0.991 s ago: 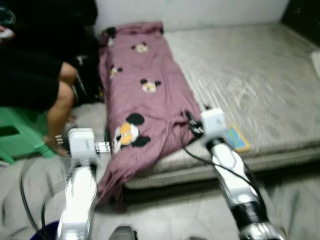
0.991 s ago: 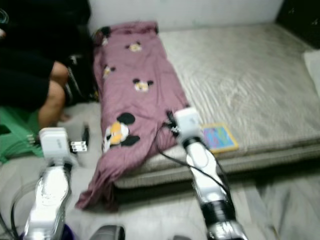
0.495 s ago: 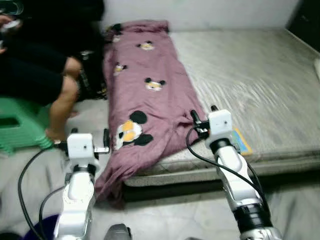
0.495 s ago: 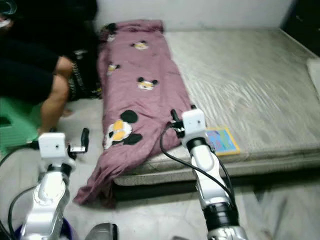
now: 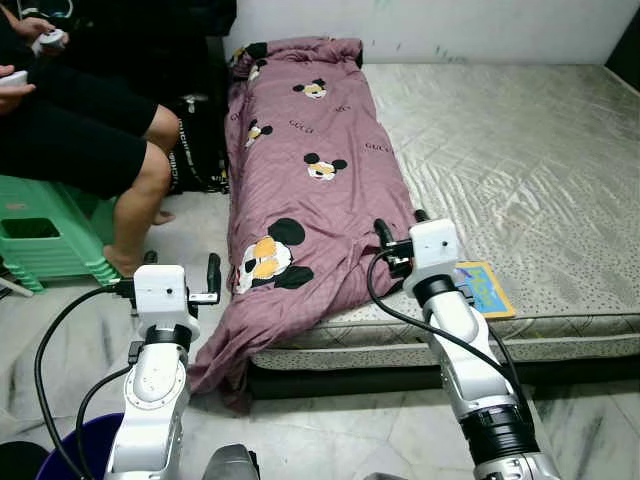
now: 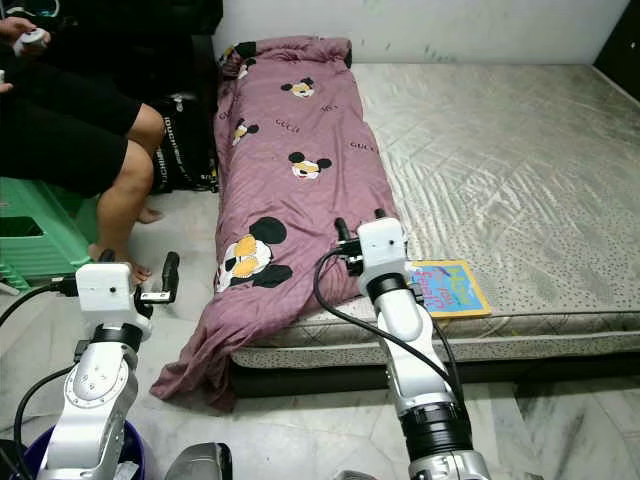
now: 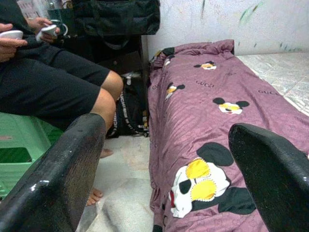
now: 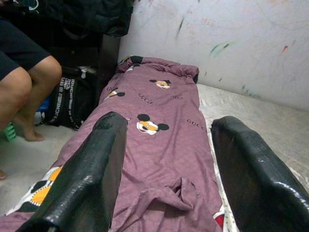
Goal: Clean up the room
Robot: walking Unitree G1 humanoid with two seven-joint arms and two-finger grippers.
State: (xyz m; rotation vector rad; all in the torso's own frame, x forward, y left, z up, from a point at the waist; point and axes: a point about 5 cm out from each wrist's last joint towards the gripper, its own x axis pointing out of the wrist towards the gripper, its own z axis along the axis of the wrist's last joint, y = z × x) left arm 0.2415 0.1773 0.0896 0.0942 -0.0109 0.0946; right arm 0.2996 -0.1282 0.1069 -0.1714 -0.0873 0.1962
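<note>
The right end effector [image 5: 397, 232] sits just right of centre in the left eye view, its fingers spread and holding nothing, hovering over the lower edge of the blanket [image 5: 300, 170] on the mattress [image 5: 520, 160]. In its wrist view the two black fingers [image 8: 91, 179] frame a bunched fold of the mauve cloth. Just to its right, at the mattress's front edge, lies a book [image 5: 484, 288] with a yellow border, partly hidden behind the wrist.

The left end effector [image 5: 180, 280] is at lower left, fingers also spread and empty, above the floor [image 5: 330, 440] beside the bed. Its wrist view looks between the fingers [image 7: 58, 174] at the blanket's large mouse print and the strip of floor beside it.

The blanket runs from the wall at upper centre down the mattress's left side, and its lower end spills over the edge to the floor, between the two arms. The rest of the mattress, filling the right half of the frame, is bare grey quilting.

At upper left a person [image 5: 90, 130] in black shorts sits on a green stool [image 5: 40, 235], hands holding small white objects; a bare leg comes down near the left end effector. A black bag [image 5: 200, 150] stands between the person and the bed. A blue bucket [image 5: 75, 455] is at the bottom left corner, behind the left arm.
</note>
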